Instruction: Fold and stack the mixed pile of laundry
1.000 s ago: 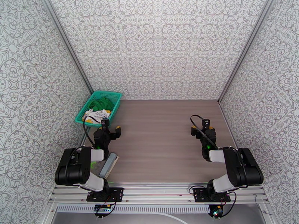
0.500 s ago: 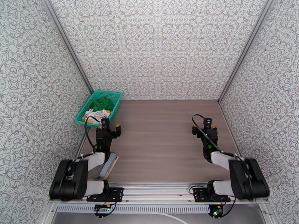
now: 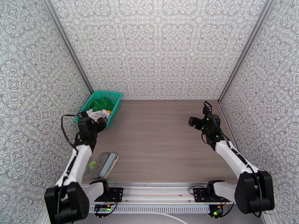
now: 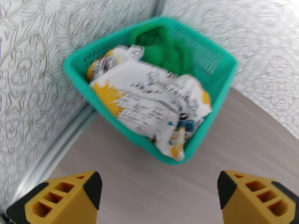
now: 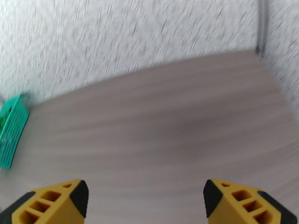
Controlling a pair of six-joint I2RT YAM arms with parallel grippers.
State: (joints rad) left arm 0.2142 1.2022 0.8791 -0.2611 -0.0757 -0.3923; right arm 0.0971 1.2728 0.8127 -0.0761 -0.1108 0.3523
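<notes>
Currently the mixed laundry pile sits inside a teal-green mesh basket (image 3: 116,106) that stands at the far left corner of the wood-grain table (image 3: 160,139), close against the patterned left wall (image 3: 30,71). Within the basket, the bright green shirt (image 4: 164,49) is bunched at the end nearest the corner. The white garment (image 4: 149,101), printed with yellow patches, teal spots and black lettering, lies crumpled over the nearer end, and one fold of it spills over the basket's near rim.

From above, the left gripper (image 3: 98,123) is stretched forward and reaches the near end of the basket. Its wrist camera shows the two yellow, black-tipped fingers (image 4: 63,196) spread wide apart, with nothing between them; they are above bare tabletop just short of the basket and touch neither garment.

Over on the right side of the table, the right gripper (image 3: 194,121) is extended forward and turned toward the left, well apart from the basket. Its wrist picture is blurred, yet the fingers (image 5: 239,202) plainly stand wide apart and empty, with open table ahead of them and a corner of the basket at the left edge.

A grey oblong object (image 3: 104,164) lies on the table near the left arm's base; what it is cannot be told.
</notes>
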